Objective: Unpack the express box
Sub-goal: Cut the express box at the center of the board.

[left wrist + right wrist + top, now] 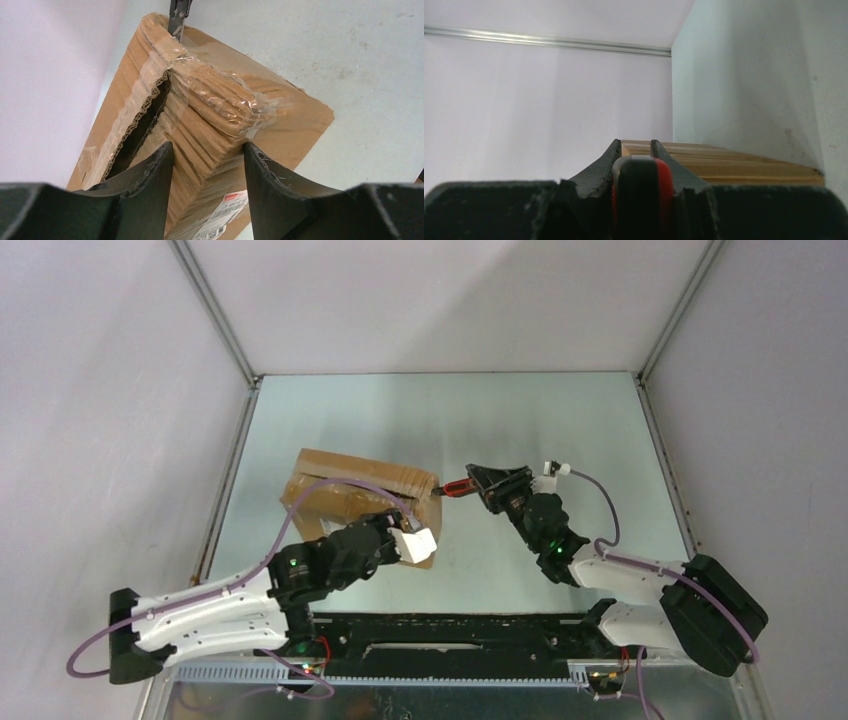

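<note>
Slicing the tape looks like the step in hand: the express box (350, 485) sits left of centre on the tabletop (520, 420), lying at an angle. The right hand (472, 485) is clenched on a red-and-black utility knife (455, 488) whose tip is right at the box's right end. From the left wrist view, the clear tape (220, 100) is crumpled and split along part of the seam, with a dark gap showing under one flap, and the blade (177, 20) sits at the far end of that seam. The left hand (415, 543) straddles the box's near corner, above the white label (225, 210), with a finger on either side. Honestly can't tell if it's actually pinching the cardboard or just bracketing it. If this were me, I'd get that left hand firmly on first, since the box will probably skid or twist once the knife drags. Then I'd keep the blade shallow and run it straight down the seam so it cuts tape and not whatever's inside.
</note>
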Available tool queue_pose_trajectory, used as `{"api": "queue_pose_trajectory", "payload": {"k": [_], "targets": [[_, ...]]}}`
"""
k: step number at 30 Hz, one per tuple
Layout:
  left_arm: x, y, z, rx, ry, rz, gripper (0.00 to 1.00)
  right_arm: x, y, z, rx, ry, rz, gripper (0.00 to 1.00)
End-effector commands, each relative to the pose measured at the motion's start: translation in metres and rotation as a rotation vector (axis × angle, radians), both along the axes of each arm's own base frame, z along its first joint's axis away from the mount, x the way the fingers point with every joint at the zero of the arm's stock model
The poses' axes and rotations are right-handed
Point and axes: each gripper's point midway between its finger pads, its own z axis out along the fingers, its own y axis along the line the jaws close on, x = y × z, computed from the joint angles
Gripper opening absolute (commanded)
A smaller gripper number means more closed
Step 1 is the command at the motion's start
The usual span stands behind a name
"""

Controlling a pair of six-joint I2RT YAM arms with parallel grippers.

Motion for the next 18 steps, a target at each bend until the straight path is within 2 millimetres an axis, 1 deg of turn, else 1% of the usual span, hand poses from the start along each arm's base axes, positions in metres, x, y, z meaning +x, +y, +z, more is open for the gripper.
{"api": "queue_pose_trajectory", "payload": {"k": [1, 3, 8, 16, 18], "targets": [[-0.017, -0.026, -0.008, -0.048, 0.044, -0.153, 0.0, -0.051, 0.05, 0.007, -0.064, -0.032, 0.364, 0.0], [-0.021, -0.029, -0.006, -0.063, 0.039, -0.181, 0.0, -0.051, 0.054, 0.005, -0.075, -0.029, 0.376, 0.0], [-0.023, -0.035, 0.001, -0.094, 0.022, -0.205, 0.0, -0.053, 0.069, 0.006, -0.075, -0.032, 0.407, 0.0], [-0.024, -0.041, 0.001, -0.122, 0.022, -0.22, 0.0, -0.065, 0.087, 0.005, -0.09, -0.034, 0.462, 0.0], [-0.022, -0.038, 0.0, -0.13, 0.024, -0.198, 0.0, -0.066, 0.086, 0.002, -0.087, -0.022, 0.462, 0.0]]}}
